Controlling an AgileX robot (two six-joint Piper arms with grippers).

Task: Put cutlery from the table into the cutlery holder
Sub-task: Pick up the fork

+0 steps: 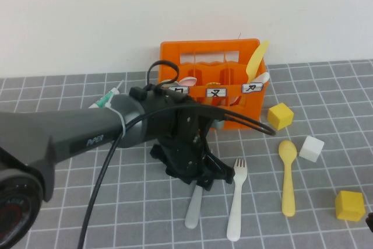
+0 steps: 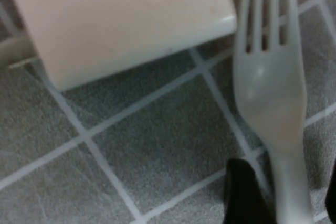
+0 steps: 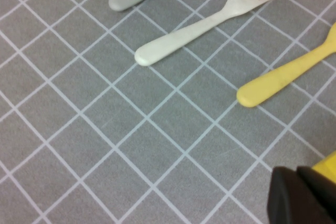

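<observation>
Currently: left gripper (image 1: 195, 170) low over the grey fork (image 1: 194, 202), jaws straddling its neck, not yet clenched.
High view: orange cutlery holder (image 1: 213, 68) far. Left wrist: light, stiff, slick plastic; grip the neck. Right wrist: right gripper (image 3: 302, 195), jaws shut, empty.

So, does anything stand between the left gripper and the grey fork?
Nothing visible does. The left gripper is directly over the grey fork, jaws open on either side of its handle. The right gripper is far right, by a yellow cube.
</observation>
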